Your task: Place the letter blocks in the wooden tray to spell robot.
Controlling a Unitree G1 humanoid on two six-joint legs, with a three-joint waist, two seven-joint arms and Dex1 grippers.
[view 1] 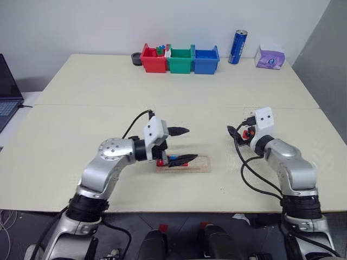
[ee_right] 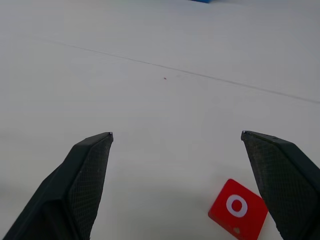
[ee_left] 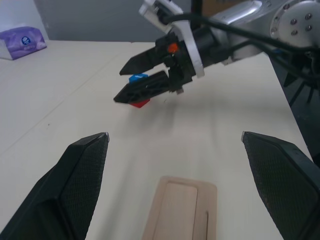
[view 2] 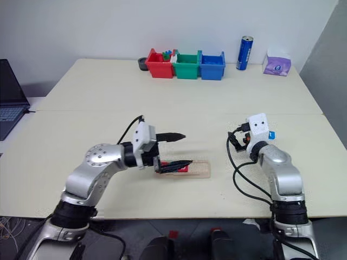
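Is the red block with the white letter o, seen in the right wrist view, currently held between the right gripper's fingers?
No. The red o block lies flat on the table, while the right gripper stands open above it, fingers apart.

From my end I've got a cream table (view 1: 108, 86) with three little bins along the far edge: red bin (view 1: 153, 59), green bin (view 1: 180, 60), blue bin (view 1: 206, 60), touching in a row. A blue can (view 1: 238, 47) stands right of them, then a purple tissue box (view 1: 270, 57). Laptop (view 1: 8, 89) off the left side.
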